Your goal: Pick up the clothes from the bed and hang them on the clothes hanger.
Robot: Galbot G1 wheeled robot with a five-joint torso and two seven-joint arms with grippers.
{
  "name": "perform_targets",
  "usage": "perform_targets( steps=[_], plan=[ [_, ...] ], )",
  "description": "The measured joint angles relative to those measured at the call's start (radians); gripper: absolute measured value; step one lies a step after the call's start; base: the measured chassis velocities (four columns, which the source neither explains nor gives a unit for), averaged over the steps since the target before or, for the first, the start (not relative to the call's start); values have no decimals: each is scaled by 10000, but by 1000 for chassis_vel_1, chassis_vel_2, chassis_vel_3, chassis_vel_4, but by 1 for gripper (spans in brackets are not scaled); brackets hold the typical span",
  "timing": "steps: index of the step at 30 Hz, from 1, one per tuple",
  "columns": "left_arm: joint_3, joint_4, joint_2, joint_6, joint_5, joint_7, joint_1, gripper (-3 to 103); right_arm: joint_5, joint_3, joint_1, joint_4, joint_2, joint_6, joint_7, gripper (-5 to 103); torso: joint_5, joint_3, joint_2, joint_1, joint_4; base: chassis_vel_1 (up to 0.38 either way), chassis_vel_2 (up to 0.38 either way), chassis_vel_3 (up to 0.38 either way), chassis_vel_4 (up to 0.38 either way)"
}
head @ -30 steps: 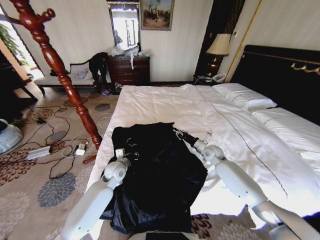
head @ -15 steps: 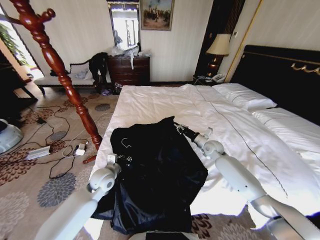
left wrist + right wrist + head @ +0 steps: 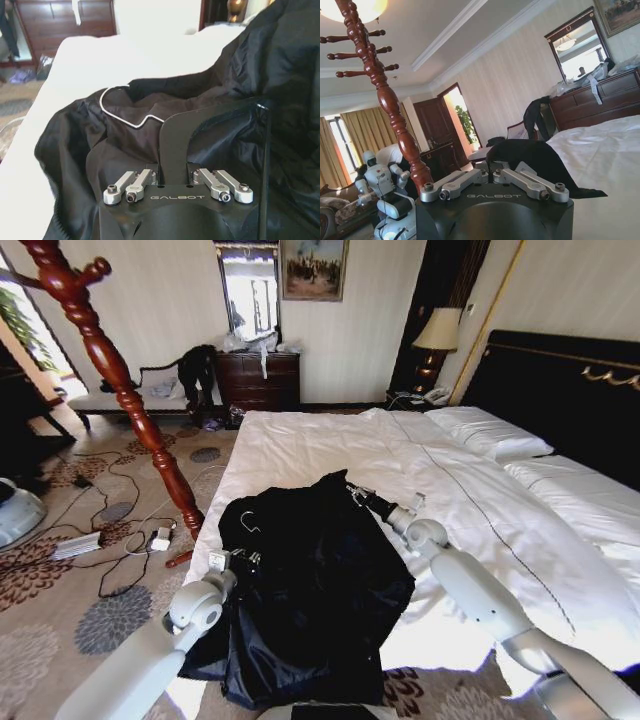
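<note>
- So the black coat (image 3: 310,590) lies spread on the white bed (image 3: 330,445), at the corner nearest the coat stand (image 3: 110,370).
- Right gripper (image 3: 352,495) is at the coat's far edge, clenched on a fold and tenting it up, I'd guess to lift it clear.
- Left gripper (image 3: 240,557) sits at the coat's stand-side edge; its jaws are partly shut, most likely on the hanger.
- A wire hanger hook (image 3: 122,106) lies over the coat's open inside.

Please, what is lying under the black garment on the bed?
Under the clothes the white sheet of the bed shows at their sides and far edge. A thin wire hanger hook lies at their far end. Whatever is beneath their middle is covered.
</note>
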Motion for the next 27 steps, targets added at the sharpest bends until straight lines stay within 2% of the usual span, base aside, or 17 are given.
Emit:
perform_targets(
  steps=[1, 6, 9, 10, 12, 13, 16, 18, 21, 23, 24, 25, 26, 27],
  plan=[
    [73, 153, -30, -245, 297, 225, -18, 26, -17, 10, -23, 4, -4, 0, -1, 0, 1, 0, 0, 0, 0, 0, 0, 0, 0],
    [622, 625, -147, -741, 1081, 716, -234, 26, -59, 36, -96, 37, 13, 0, -1, 0, -1, 0, 0, 0, 2, 0, 0, 0, 0],
    [764, 702, -168, -763, 1145, 721, -293, 26, -81, 74, -136, 47, 7, 1, -5, 0, 0, 0, 0, 1, -1, 0, 0, 0, 0],
    [805, 721, -164, -765, 1185, 728, -308, 23, -88, 91, -152, 51, 0, 0, -8, 0, 0, 1, 0, 1, 0, 0, 0, 0, 0],
    [834, 722, -3, -773, 1344, 862, -296, 32, -102, 159, -198, 64, -26, 1, -33, 0, -1, 0, 0, 1, 0, 0, 0, 0, 0],
    [834, 722, -3, -773, 1344, 862, -296, 32, -102, 159, -198, 64, -26, 1, -33, 0, -1, 0, 0, 1, 0, 0, 0, 0, 0],
    [698, 523, 436, -775, 1553, 1308, -106, 48, -121, 230, -226, 65, -35, 1, -87, 0, 0, 0, 0, 0, 0, 0, 0, 0, 0],
    [648, 442, 559, -775, 1619, 1455, -38, 48, -128, 239, -228, 65, -35, 1, -103, 0, 0, 1, 0, 1, 2, 0, 0, 0, 0],
    [376, 94, 917, -755, 1778, 1823, 307, 65, -154, 282, -231, 41, -31, 2, -153, 0, 0, 0, 0, 0, 2, 0, 0, 0, 0],
    [266, -13, 927, -752, 1774, 1839, 399, 65, -160, 292, -232, 37, -29, 3, -162, 0, 0, 0, 0, 0, 2, 0, 0, 0, 0],
    [80, -221, 870, -725, 1592, 1782, 553, 76, -167, 314, -249, 36, -28, 5, -176, 0, 0, 0, 0, 0, 2, 0, 0, 0, 0],
    [80, -221, 870, -725, 1592, 1782, 553, 76, -167, 314, -249, 36, -28, 5, -176, 0, 0, 0, 0, 0, 2, 0, 0, 0, 0],
    [-4, -395, 791, -658, 1333, 1625, 647, 76, -170, 323, -262, 36, -29, 5, -182, 0, 0, 0, 0, 0, 2, 0, 0, 0, 0],
    [-57, -731, 658, -451, 800, 1196, 813, 81, -182, 334, -288, 36, -33, 7, -194, 0, -1, 0, 0, 0, 0, 0, 0, 0, 0]
  ],
)
